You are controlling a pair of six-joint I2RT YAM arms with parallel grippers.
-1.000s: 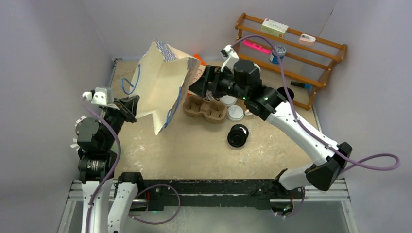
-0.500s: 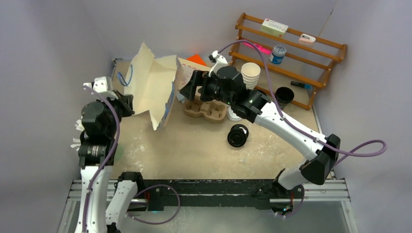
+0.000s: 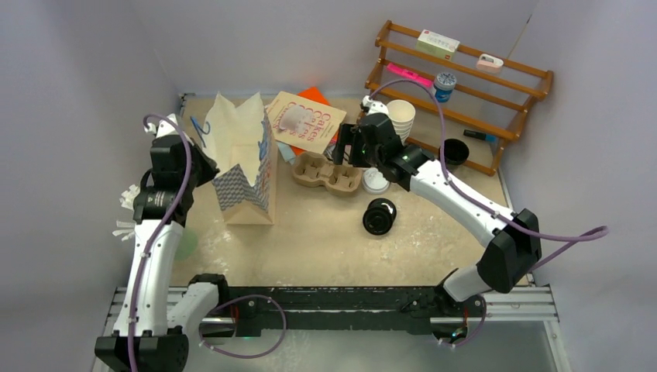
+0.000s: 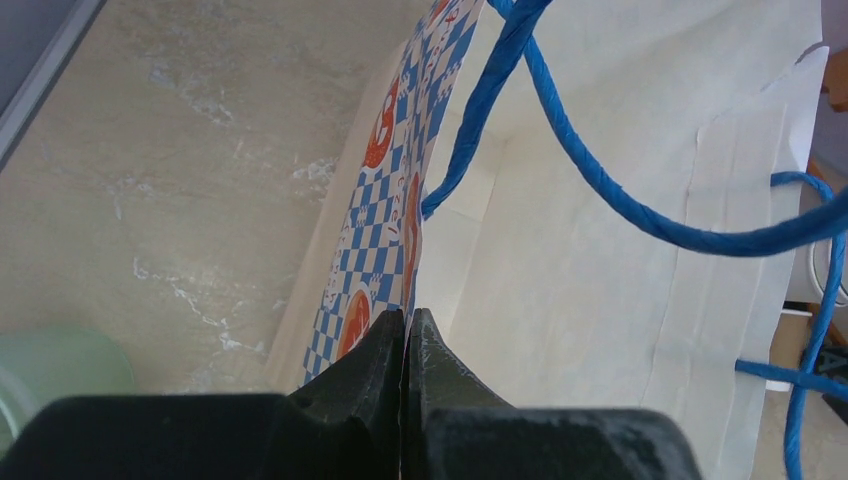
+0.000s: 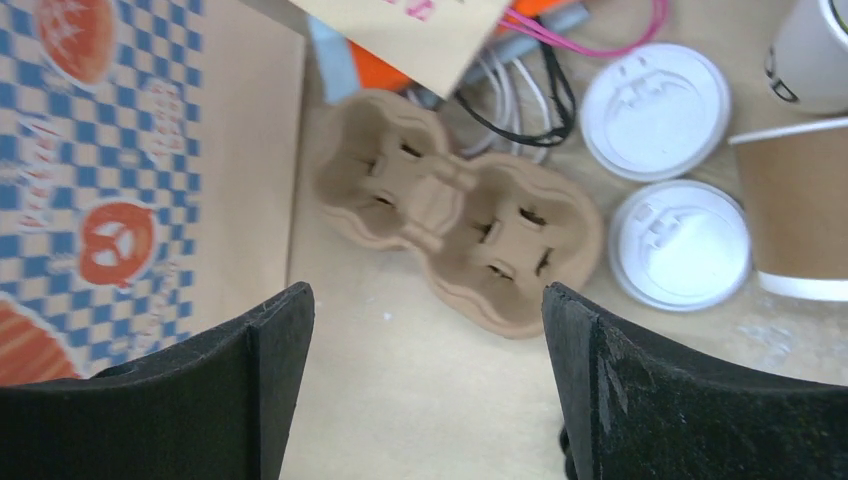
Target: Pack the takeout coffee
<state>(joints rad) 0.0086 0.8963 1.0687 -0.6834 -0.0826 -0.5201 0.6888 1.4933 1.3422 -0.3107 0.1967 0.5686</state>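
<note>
L gripper [image 4: 407,322] pinches rim of upright bag [image 3: 246,174], left side. R gripper [image 5: 425,300] spread wide over carrier [image 5: 455,215], empty. Black cup [image 3: 380,216] on its side, near-right of carrier; white cup [image 3: 376,181] lids just right of carrier.

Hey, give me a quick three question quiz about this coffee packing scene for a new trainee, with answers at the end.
1. True or false: the left gripper is shut on the edge of the blue-checked paper bag.
2. The black paper cup with a black lid sits: A in the bag, B on the table, C in a gripper?
3. Fill in: the right gripper hangs ___ above the brown cardboard cup carrier.
Key: 1 true; 2 B; 3 open.
</note>
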